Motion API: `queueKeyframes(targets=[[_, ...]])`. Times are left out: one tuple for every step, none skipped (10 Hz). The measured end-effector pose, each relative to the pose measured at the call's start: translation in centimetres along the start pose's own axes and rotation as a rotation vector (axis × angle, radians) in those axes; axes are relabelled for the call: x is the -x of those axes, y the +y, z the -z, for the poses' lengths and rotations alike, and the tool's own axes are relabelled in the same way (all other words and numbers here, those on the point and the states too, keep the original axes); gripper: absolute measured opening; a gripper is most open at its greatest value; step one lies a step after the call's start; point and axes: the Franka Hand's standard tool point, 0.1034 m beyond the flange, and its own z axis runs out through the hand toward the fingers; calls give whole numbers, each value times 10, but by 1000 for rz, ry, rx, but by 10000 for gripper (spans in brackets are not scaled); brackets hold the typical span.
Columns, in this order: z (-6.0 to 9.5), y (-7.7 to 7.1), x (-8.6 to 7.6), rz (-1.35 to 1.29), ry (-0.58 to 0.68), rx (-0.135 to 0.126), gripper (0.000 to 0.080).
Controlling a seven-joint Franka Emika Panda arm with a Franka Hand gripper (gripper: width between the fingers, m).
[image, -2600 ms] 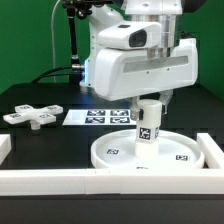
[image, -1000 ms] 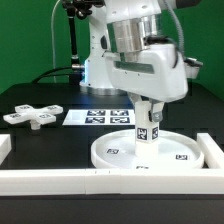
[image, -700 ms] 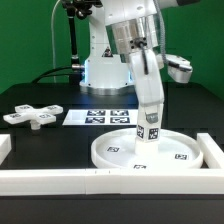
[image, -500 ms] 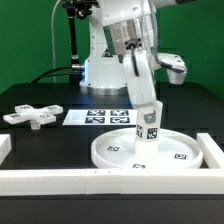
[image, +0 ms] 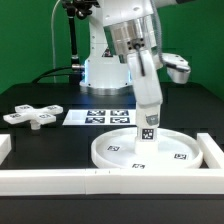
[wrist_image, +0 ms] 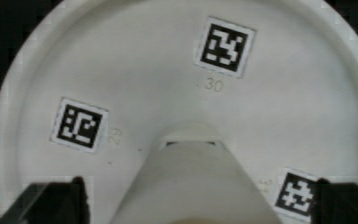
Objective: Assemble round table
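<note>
The large round disc (image: 118, 150) lies flat on the table with its rim up. It fills the wrist view (wrist_image: 149, 70) with its tags showing. The short cylindrical leg (image: 148, 130) stands upright at the disc's middle and also shows in the wrist view (wrist_image: 202, 165). My gripper (image: 148, 112) hangs straight down over the leg's top. In the wrist view my gripper (wrist_image: 202, 198) is open. A dark finger (wrist_image: 60, 203) stands at each side of the leg, with bare disc showing between. The cross-shaped base (image: 30, 116) lies apart at the exterior view's left.
The marker board (image: 100, 117) lies flat behind the disc. A long white border rail (image: 50, 180) runs along the front, and another (image: 213, 152) stands at the exterior view's right of the disc. The robot's base (image: 100, 70) is at the back.
My wrist has turned about the vertical over the leg, from its broad face to its narrow side. The leg has turned on the spot and the disc has stayed in place.
</note>
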Motion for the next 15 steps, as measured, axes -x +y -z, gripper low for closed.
queueKeyframes(targets=[[-1,-1,0,81,-3,-6,647],[-1,0,-1,158,-3,-5,647],[-2,0,-1,243,-2,-4,649],[-2,0,-1,329,-2,-4,649],[-2,0,-1,393,-2,-3,649],[-2,1,-2,489,4,3,649],[-2,2,-6,662,28,25,649],[-1,2,-7,793,42,40,649],[-1,0,-7,949,56,50,649],[0,-2,-6,1062,73,54,649],[0,-2,-6,1137,71,57,649],[0,-2,-7,1210,69,60,649],[0,-2,-7,1276,67,63,649],[0,-2,-7,1353,65,67,649],[-1,-2,-7,1420,63,69,649]])
